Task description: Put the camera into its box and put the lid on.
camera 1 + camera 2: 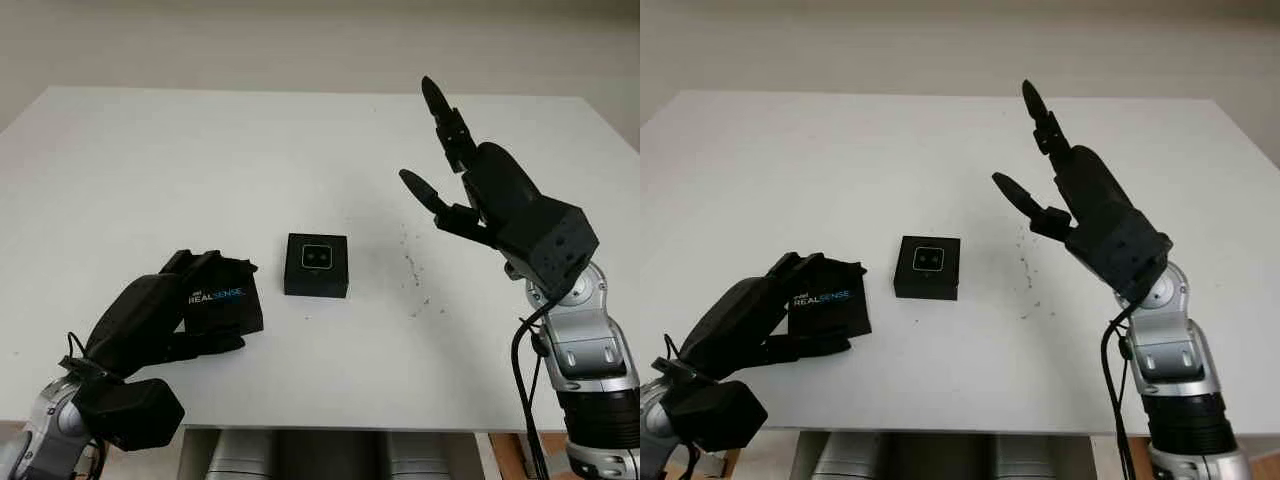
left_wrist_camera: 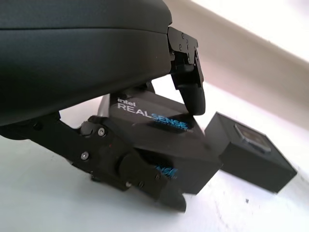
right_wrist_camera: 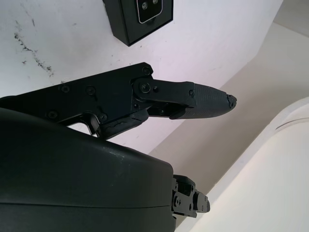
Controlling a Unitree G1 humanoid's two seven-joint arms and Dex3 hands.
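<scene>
The open black box (image 1: 316, 265) sits at the middle of the white table (image 1: 300, 150). The camera (image 1: 317, 257) lies inside it, its silver-rimmed face up. To the left, my left hand (image 1: 208, 303) is shut on the black lid (image 1: 232, 300) printed REALSENSE. The lid (image 2: 159, 125) is tilted and low over the table, with fingers above and the thumb below, a short gap from the box (image 2: 251, 154). My right hand (image 1: 425, 135) is open and raised in the air to the right of the box (image 3: 140, 17), holding nothing.
Small dark specks (image 1: 412, 265) mark the table right of the box. The table's front edge (image 1: 350, 425) runs just behind my arms, with my grey legs below it.
</scene>
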